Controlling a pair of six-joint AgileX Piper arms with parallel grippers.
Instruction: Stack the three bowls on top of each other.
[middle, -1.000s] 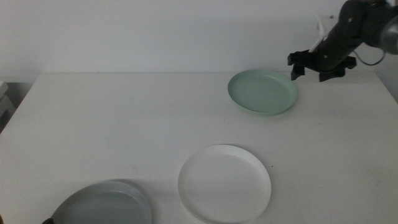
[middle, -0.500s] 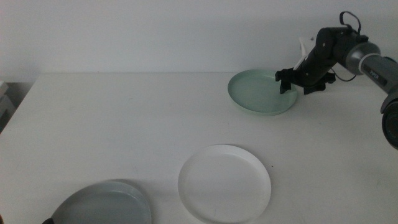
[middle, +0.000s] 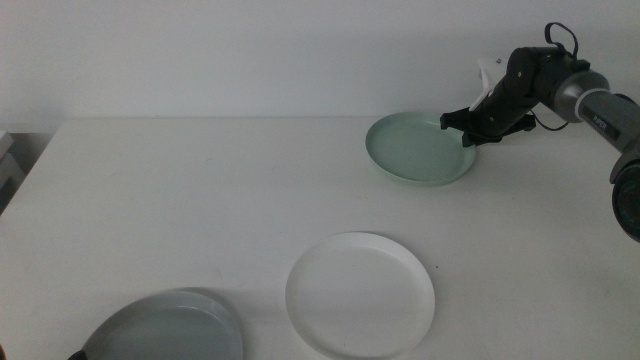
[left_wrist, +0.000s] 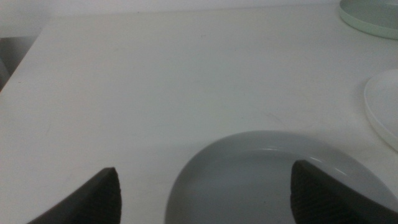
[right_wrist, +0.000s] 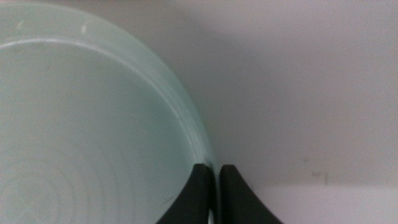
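I have the mint green bowl (middle: 421, 147) at the far right of the table (middle: 200, 190), and my right gripper (middle: 466, 127) sits at its right rim. From the middle camera I can only see the dark arm reaching in over that edge. The right wrist camera tells me more: the two jaws are pinched nearly together with the thin green rim (right_wrist: 200, 140) between them, one jaw inside the bowl and one outside.

The white bowl (middle: 361, 294) lies near the front centre, well apart from the green one. The grey bowl (middle: 165, 328) is at the front left corner.

My left gripper (left_wrist: 205, 193) waits over the grey bowl with its jaws spread wide, holding nothing.

I can read no labels or writing on anything.
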